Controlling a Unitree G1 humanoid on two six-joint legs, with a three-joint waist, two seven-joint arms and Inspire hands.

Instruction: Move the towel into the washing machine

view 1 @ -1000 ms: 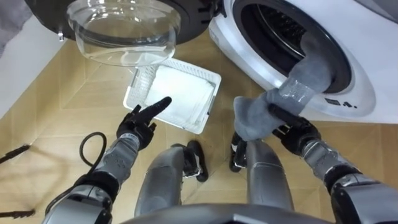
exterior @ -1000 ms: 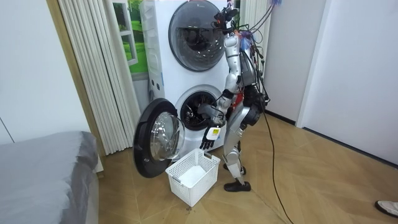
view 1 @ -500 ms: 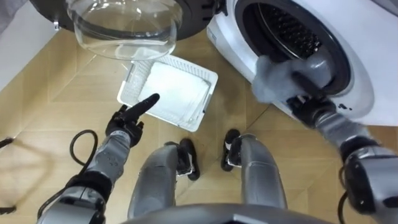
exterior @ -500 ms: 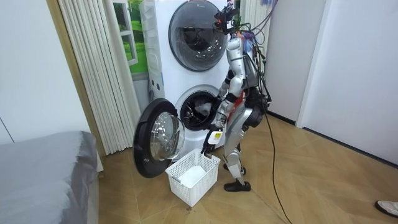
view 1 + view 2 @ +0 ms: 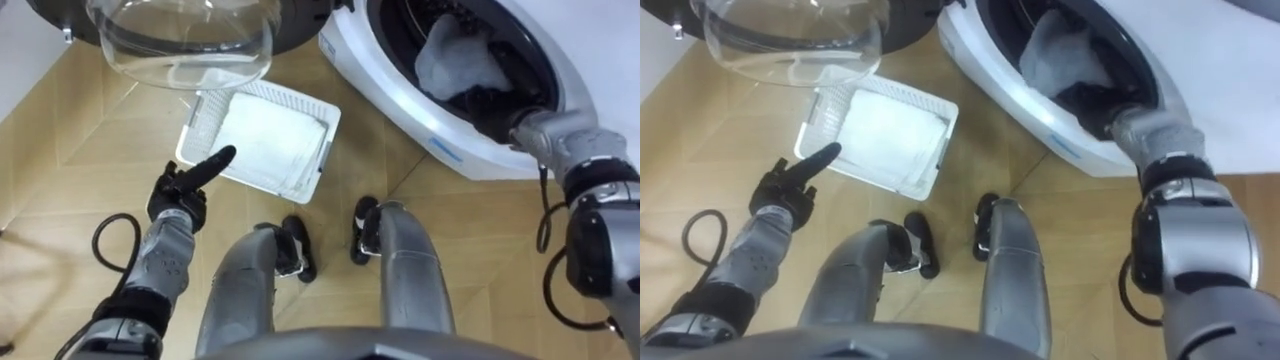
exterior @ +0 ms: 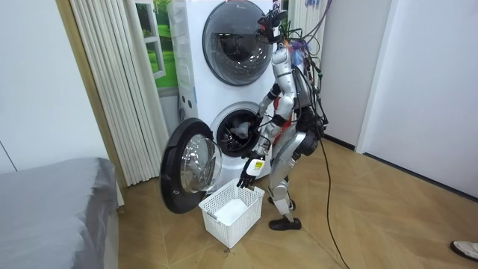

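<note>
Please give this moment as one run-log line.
towel: in washing machine drum | right hand: inside drum mouth | left hand: idle, open

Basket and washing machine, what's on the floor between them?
Nothing: bare wooden floor separates the basket from the washing machine, in the left eye view.

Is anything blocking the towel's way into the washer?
Nothing visible. The door hangs wide open, and the towel already lies inside the mouth of the washer.
</note>
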